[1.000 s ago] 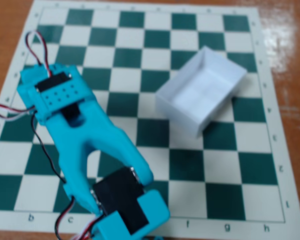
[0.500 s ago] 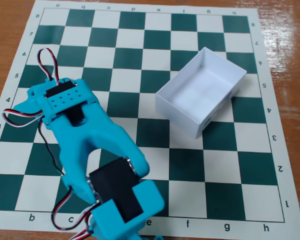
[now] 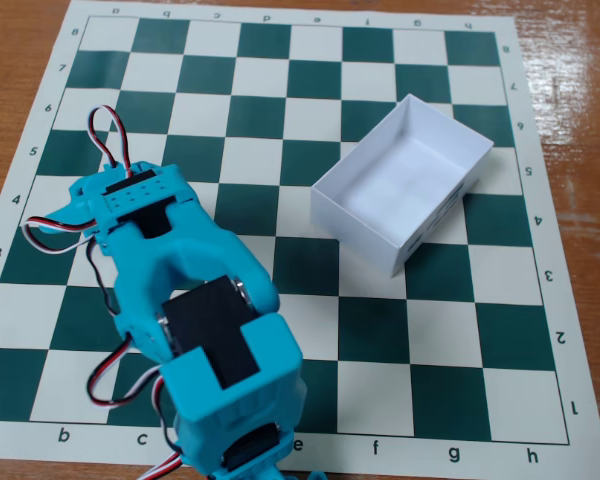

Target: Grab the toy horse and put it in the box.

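Note:
The box [image 3: 372,236] is a white shallow cardboard tray lying at an angle on the right middle of the chessboard, with small dark print on its lower right wall. Its inside shows empty. The toy horse is not visible anywhere; it may be hidden under the arm. My blue arm reaches from the bottom edge up and left over the board. The gripper [image 3: 80,212] is at its far end, on the left side of the board, pointing down, well left of the box. The arm's own body covers the jaws, so I cannot tell how they stand.
The green and white chessboard mat [image 3: 280,70] lies on a brown wooden table [image 3: 580,60]. Red, white and black servo wires [image 3: 108,125] loop out above and to the left of the gripper.

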